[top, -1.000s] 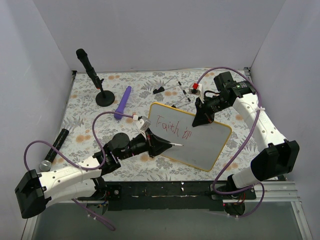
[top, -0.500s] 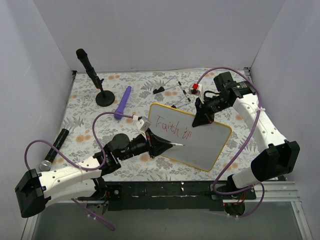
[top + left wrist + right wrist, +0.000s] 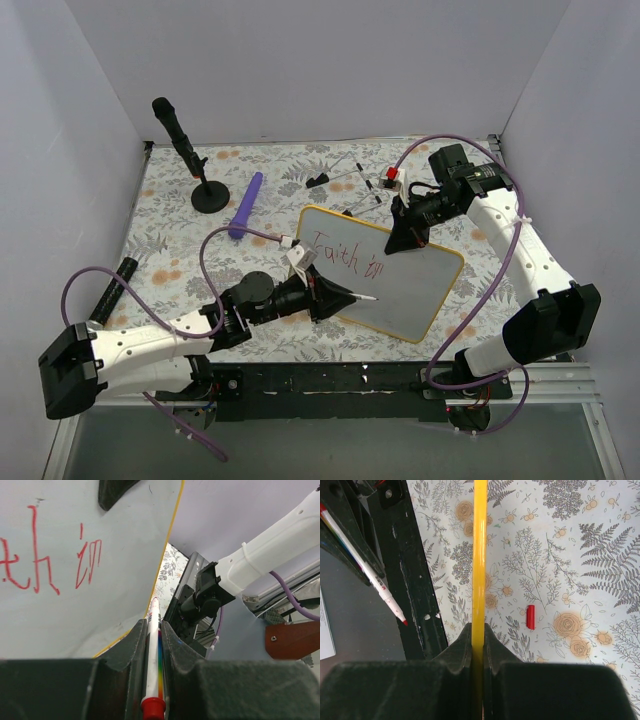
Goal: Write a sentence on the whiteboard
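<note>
While the right tool [image 3: 406,238] pinches the whiteboard [image 3: 425,290] by its rim at centre frame, the left tool [image 3: 338,296] clenches the marker [image 3: 363,297]. The sentence [image 3: 345,256] reads only "Faith in", so I reckon more is left to write.

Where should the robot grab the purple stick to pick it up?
Probably around its middle, coming down from above. The purple stick lies flat on the table, long and narrow, so fingers closing across its width should fit. Its near end lies by a cable, so avoid that end.
</note>
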`<state>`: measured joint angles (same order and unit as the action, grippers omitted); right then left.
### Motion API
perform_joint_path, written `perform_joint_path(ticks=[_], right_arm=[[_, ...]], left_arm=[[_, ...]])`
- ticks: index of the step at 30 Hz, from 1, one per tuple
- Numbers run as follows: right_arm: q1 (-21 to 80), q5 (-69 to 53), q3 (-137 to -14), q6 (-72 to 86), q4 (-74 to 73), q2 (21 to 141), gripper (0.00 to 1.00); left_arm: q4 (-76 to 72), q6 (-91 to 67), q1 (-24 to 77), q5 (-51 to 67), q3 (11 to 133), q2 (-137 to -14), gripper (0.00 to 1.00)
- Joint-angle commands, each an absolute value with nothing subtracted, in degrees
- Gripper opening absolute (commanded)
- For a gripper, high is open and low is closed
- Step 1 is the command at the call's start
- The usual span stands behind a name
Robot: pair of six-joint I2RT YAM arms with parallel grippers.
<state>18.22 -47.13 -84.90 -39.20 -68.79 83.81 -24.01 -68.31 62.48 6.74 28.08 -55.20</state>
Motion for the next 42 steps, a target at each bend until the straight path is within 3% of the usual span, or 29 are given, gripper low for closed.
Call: perform_joint_path(ticks=[1, 26, 42], right_arm=[[17.84, -52.56, -85.25, -40.52, -66.01, 81.21, 0.01], [17.23, -53.17, -85.34, -40.6, -65.92, 81.47, 0.01], [17.23, -53.35, -85.43, -40.69, -66.01, 81.39, 0.01]], left_arm=[[-26.72, -65.31, 65.82, 2.04, 31.64, -57.65, 0.0], [-31.46, -61.52, 69.7, -14.06, 39.63, -69.61, 0.0], [-28.3, -61.08, 68.29, -15.03, 41.75, -72.42, 0.0]])
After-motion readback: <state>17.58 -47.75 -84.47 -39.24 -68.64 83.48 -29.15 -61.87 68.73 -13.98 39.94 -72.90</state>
